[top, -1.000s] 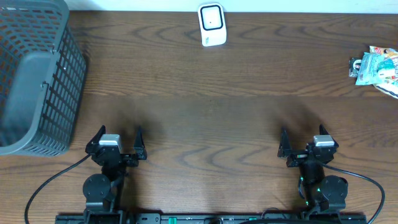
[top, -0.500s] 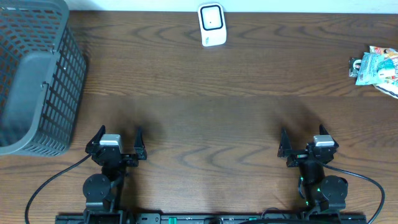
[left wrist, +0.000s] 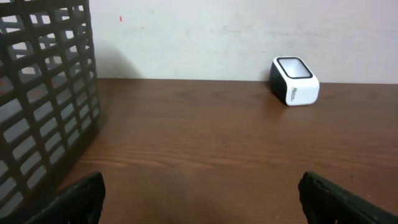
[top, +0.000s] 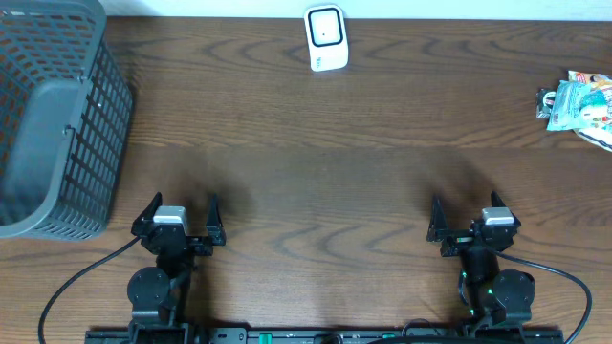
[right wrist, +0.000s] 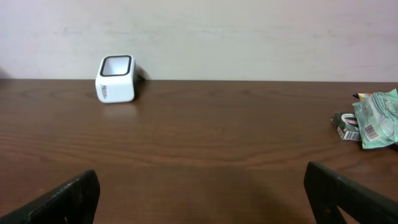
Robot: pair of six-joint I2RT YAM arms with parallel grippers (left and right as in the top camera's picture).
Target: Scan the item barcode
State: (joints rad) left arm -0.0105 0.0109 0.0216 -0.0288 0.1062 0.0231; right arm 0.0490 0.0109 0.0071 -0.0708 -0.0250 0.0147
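I see both arms parked at the near edge of the wooden bench (top: 316,143). The left pincer (top: 182,210) is spread wide with nothing between its fingers, and the right pincer (top: 467,218) is just as wide and holds nothing. The item, a green printed packet (top: 579,99), lies at the far right edge of the bench, well apart from both pincers. In the right wrist view a barcode shows on its face (right wrist: 378,118), and a small dark pack (right wrist: 344,126) lies against its left side. The white barcode scanner (top: 326,38) stands at the far edge near the middle, window up. A dark grey mesh basket (top: 57,124) sits at the far left.
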